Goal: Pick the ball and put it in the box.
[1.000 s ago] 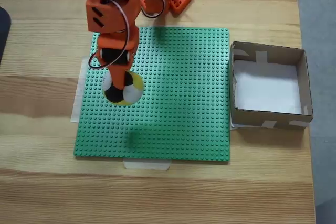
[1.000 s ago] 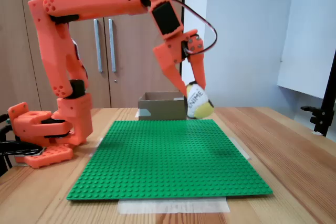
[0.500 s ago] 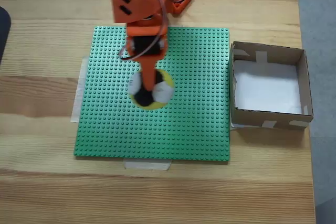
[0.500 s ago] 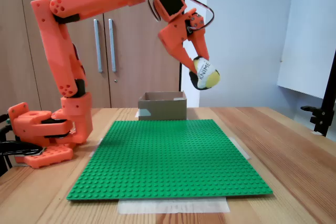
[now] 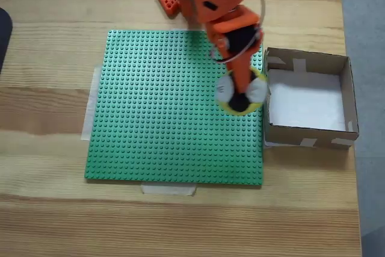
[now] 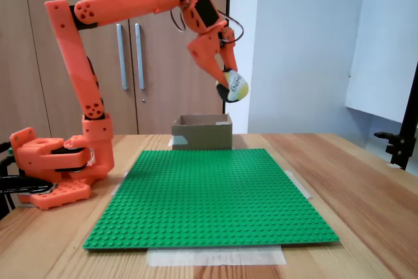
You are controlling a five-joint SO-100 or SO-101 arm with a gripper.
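Hanging high above the green baseplate (image 5: 174,106) just short of the box (image 5: 346,97), the ball (image 5: 241,91) is clenched in the gripper (image 5: 240,94), and, if released here, it is likely to be lost over the near wall.

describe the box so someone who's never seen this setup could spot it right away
Start at the big green studded baseplate on the wooden table; in a fixed view from above, the box sits against its right edge. It is shallow, square brown cardboard with pale tape strips and a white bottom, the only open container there.
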